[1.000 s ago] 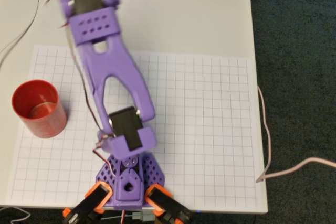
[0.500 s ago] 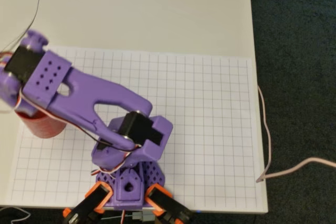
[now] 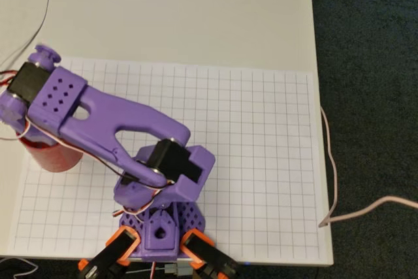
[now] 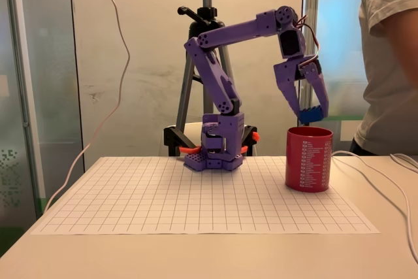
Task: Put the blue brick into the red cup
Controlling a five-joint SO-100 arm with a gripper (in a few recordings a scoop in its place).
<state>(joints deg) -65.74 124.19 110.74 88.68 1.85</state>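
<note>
Hand (image 4: 309,113) clamped on blue brick (image 4: 311,115), just above red cup (image 4: 309,159) rim. Centre over the opening, lower slightly. Then release.

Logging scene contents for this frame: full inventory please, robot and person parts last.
blue brick: 1, bright blue, held between the fingers just above the cup's rim.
red cup: 1, red, upright on the grid sheet, right side in the fixed view.
grid sheet: 1, white with grey lines, on the table.
table: 1, cream.
cables: several, pale, along the table edges.
tripod: 1, dark, behind the arm.
person: 1, light T-shirt, right edge of the fixed view.
arm: 1, purple, reaching over the cup.
gripper: 1, purple, shut on the brick.
</note>
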